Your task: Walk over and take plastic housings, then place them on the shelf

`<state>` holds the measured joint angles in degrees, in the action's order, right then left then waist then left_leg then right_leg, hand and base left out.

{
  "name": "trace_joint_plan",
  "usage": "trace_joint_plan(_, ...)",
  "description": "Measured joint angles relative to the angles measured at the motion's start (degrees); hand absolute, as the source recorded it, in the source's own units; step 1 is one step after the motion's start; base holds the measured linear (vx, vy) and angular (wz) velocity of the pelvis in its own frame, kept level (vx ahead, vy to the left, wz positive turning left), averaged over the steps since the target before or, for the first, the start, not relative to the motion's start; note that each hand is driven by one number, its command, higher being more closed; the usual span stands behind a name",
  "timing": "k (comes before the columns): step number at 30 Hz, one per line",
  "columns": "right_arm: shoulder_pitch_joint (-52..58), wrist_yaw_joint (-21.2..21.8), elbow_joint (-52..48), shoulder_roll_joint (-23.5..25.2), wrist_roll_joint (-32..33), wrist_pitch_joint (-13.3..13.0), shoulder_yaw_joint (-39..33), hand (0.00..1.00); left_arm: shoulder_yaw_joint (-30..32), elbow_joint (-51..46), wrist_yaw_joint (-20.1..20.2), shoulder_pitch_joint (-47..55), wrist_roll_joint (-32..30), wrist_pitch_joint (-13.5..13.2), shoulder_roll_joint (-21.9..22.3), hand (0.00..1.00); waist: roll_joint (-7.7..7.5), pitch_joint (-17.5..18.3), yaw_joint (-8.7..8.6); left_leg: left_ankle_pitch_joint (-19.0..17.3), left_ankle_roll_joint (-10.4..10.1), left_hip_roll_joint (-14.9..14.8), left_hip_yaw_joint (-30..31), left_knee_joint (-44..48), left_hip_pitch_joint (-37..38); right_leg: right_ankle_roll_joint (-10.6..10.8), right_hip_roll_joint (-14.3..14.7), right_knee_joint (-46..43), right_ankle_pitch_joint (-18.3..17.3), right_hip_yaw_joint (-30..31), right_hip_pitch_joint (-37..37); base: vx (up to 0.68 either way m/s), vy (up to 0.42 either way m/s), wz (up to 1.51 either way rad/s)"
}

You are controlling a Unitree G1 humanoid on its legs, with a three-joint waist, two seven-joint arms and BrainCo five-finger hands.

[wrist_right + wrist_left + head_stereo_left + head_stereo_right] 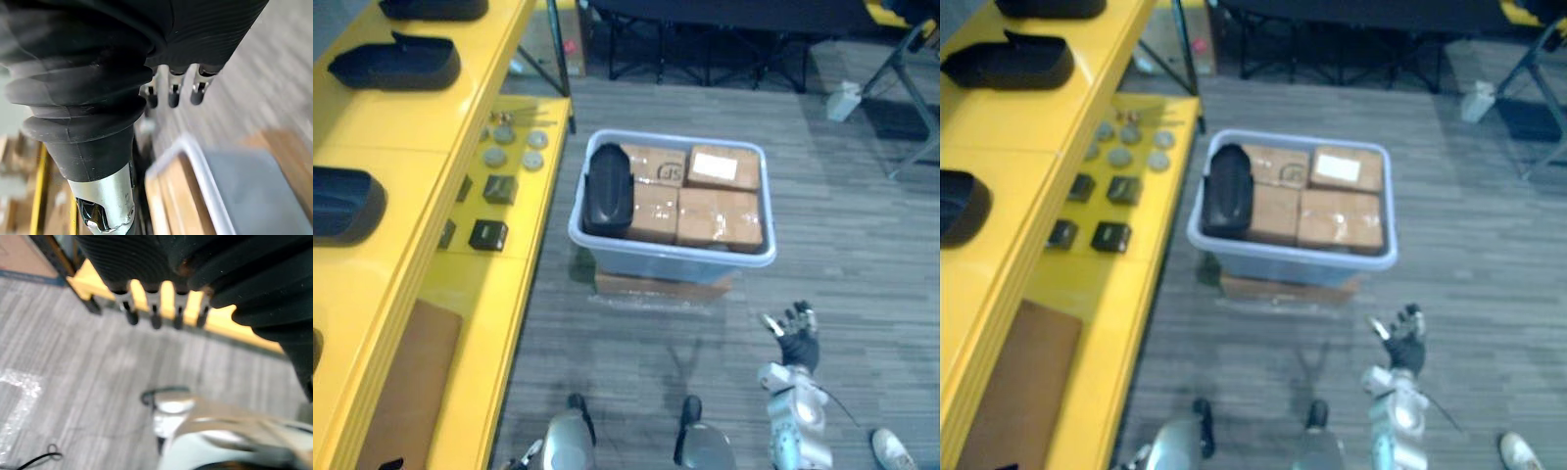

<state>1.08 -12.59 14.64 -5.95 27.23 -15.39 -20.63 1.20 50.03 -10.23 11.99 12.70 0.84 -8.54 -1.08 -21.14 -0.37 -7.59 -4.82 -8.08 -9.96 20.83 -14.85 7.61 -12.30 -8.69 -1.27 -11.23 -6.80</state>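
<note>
Left eye view gives me one black plastic housing (607, 189) standing on edge at the left end of the pale tote (671, 257), touching the cardboard boxes (720, 215) that pack the other compartments. The tote sits on the grey carpet (862, 245), on a flat piece of cardboard (661, 287), just beside the yellow shelf (480, 323) on my left.

Four more black housings lie on the shelf's upper level: one at the far end (435, 8), one behind the middle (396, 62), one nearer me (342, 204) and one just showing at the left edge of the view. On the lower level I see round discs (514, 147), small black boxes (488, 235) and a brown board (411, 382).

My right hand (795, 333) hangs over the carpet on the near side of the tote, well apart from the housing, its fingers spread and empty. In its wrist view the fingers (171, 93) are loose, with the tote's rim past them.

My left hand (166, 298) has relaxed fingers with nothing in them, and the shelf's yellow edge shows beyond. A person's white shoe (893, 448) shows at the lower right.
</note>
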Motion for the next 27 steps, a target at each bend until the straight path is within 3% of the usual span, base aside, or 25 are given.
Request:
trace_joint_plan(3, -7.9, -0.1, 1.9, -6.4, 1.4, 0.1, -3.6, 0.00, 0.0, 0.0, 0.1, -1.4, 0.4, -0.3, 0.0, 0.00, 0.76, -3.4, 0.02, 0.4, 0.3, 0.3, 0.3, 0.1, -1.1, 0.1, -0.2, -0.9, 0.4, 0.0, -0.9, -0.05, 0.005, 0.08)
trace_joint_plan(5, -16.5, -0.2, 8.8, -14.9, 2.1, 0.5, -4.1, 0.00, -0.3, 0.1, 0.6, -2.9, 0.8, -0.9, 0.1, 0.00, 2.32, -4.3, 0.14, 0.7, 0.8, 1.0, 1.4, 1.0, -3.8, 0.3, -0.8, -2.5, 0.4, -0.6, -3.1, -0.03, 0.022, 0.22)
trace_joint_plan(8, -25.2, 0.1, 13.9, -21.8, 3.8, 0.7, -3.9, 0.00, -1.1, 0.6, 1.9, -4.6, 1.0, -2.0, 0.1, 0.00, 4.62, -5.6, 1.35, 1.5, 1.2, 2.4, 2.8, 1.1, -5.1, 0.8, -2.3, -6.4, -1.2, -0.9, -5.3, 0.00, 0.016, 0.32)
trace_joint_plan(10, -28.8, 0.6, 14.9, -24.0, 3.9, 0.9, -3.6, 0.00, -2.7, 0.7, 2.5, -5.0, 2.2, -2.0, 0.4, 0.00, 5.79, -6.2, 1.54, 2.1, 1.4, 3.7, 3.9, 0.4, -5.2, 1.2, -3.6, -9.0, -3.0, -1.1, -5.9, 0.00, 0.005, 0.42)
trace_joint_plan(14, -35.9, 1.9, 17.5, -27.3, 3.0, 2.9, -0.2, 0.00, -2.7, 0.7, 3.6, -5.2, 3.3, -2.0, 1.9, 0.00, 6.68, -6.6, 2.95, 3.6, 1.2, 5.1, 4.7, -1.9, -5.3, 1.6, -5.3, -12.3, -5.1, -1.5, -7.8, 0.01, -0.027, 0.22)
trace_joint_plan(22, -47.9, 1.5, 21.8, -33.6, -2.4, 5.0, 6.5, 0.00, -4.8, 0.7, 4.5, -6.0, 5.2, -2.2, 1.6, 0.00, 7.78, -7.1, 3.56, 4.6, 1.2, 6.4, 6.6, -2.2, -7.4, 1.5, -7.0, -16.6, -7.0, -2.9, -10.3, 0.00, -0.011, 0.17)
trace_joint_plan(27, -54.6, 1.1, 25.5, -34.7, -5.7, 9.1, 12.1, 0.00, -5.1, 0.6, 5.0, -6.6, 6.6, -2.0, 1.5, 0.00, 7.99, -7.0, 4.93, 5.0, 1.1, 6.9, 7.9, -2.0, -8.0, 1.8, -7.9, -18.0, -8.2, -4.4, -10.3, -0.02, -0.013, 0.15)
